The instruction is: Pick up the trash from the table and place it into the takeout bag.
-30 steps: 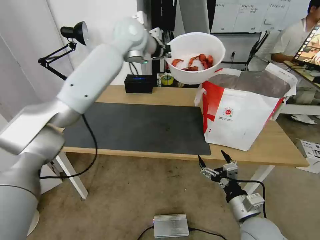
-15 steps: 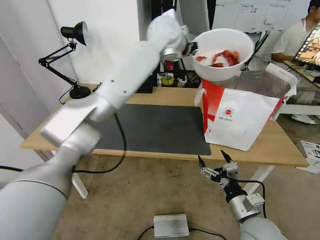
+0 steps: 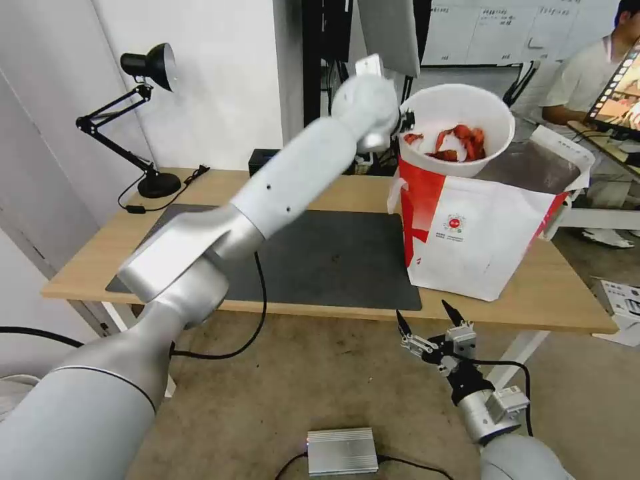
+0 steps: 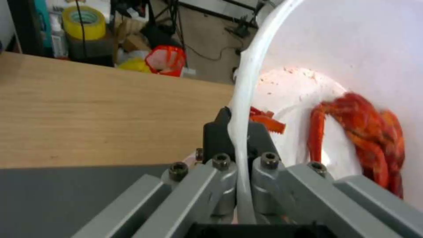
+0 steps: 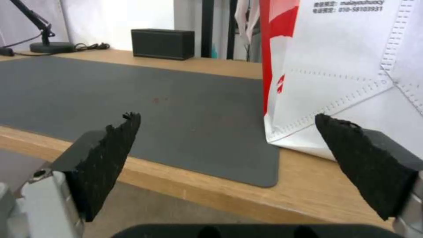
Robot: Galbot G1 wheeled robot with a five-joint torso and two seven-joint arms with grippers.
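Observation:
The white round bowl (image 3: 457, 107) holding red crayfish shells (image 3: 460, 140) hangs at the left end of the takeout bag's (image 3: 480, 227) open mouth, its lower part hidden behind the bag's red side panel. My left gripper (image 3: 407, 123) is shut on the bowl's left rim. In the left wrist view the gripper (image 4: 240, 132) pinches the thin white rim of the bowl (image 4: 352, 49), with the shells (image 4: 370, 132) inside. My right gripper (image 3: 427, 320) is held open in front of the table's (image 3: 320, 190) front edge. In the right wrist view the gripper (image 5: 227, 117) faces the bag (image 5: 343, 66).
A dark grey mat (image 3: 320, 253) covers the middle of the table. A black desk lamp (image 3: 150, 67) stands at the back left, and a black box (image 3: 263, 160) peeks out behind my left arm. A yellow tape roll (image 4: 84, 21) lies beyond the table. A silver box (image 3: 342, 450) lies on the floor.
My left arm has carried the bowl to the right and lowered it into the bag's mouth. The right arm has not moved.

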